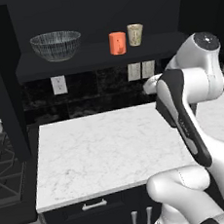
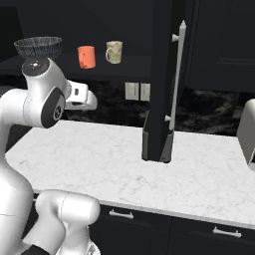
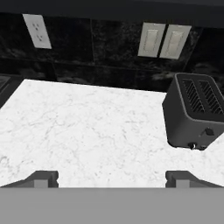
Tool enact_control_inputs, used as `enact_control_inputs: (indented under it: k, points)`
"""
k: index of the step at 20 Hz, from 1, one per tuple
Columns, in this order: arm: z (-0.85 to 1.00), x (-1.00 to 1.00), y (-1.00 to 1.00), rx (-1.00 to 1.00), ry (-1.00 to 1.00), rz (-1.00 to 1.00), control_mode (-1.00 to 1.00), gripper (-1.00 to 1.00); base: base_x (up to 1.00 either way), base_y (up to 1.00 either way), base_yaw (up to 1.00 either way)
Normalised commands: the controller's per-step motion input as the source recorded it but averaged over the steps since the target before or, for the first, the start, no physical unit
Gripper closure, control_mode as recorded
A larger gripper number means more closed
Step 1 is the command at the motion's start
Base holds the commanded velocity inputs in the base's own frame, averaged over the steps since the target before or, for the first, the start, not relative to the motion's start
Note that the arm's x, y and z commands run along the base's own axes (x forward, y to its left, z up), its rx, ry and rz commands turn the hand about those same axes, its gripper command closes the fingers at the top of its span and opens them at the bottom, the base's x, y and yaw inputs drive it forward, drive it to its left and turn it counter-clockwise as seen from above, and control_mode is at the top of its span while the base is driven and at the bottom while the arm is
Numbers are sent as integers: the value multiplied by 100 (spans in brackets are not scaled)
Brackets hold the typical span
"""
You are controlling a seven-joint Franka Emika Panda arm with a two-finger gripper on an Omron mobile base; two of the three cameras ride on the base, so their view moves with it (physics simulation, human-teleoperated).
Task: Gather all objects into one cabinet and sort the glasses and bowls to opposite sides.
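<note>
Your end effector (image 3: 112, 177) is spread wide w/ nothing between the tips, hanging over bare white marble table (image 3: 87, 131); a dark toaster (image 3: 194, 111) sits on the table to the right in the hand view, and a wall outlet (image 3: 37, 30) plus two pale switch plates (image 3: 164, 40) show on the black backsplash beyond. Looking out from there, you've got the cabinet (image 1: 98, 54) above the table, its dark shelf carrying the wide grey striped bowl (image 1: 56, 45) toward the left end, well apart from the orange cup (image 1: 118, 43), which stands just beside the beige patterned cup (image 1: 135, 34), both upright. In the right base view you see the same row: bowl (image 2: 38, 47) partly behind the arm's shoulder, orange cup (image 2: 86, 57), beige cup (image 2: 114, 52). The tall black cabinet door (image 2: 162, 79) stands swung open, edge-on to that camera, w/ its long pale bar handle (image 2: 177, 74) running vertically.
</note>
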Motion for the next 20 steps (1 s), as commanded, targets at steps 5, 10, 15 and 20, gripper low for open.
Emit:
enact_control_inputs:
  k: [5,10,15,20]
  points:
    - [0,-29,1,0,-11,0,-100,-100,0,0,0]
    - [11,-34,0,0,-1,0,-100,-100,0,0,0]
    - [51,-37,0,3,11,0,-100,-100,0,0,0]
    - [46,-47,0,1,6,0,-100,-100,0,0,0]
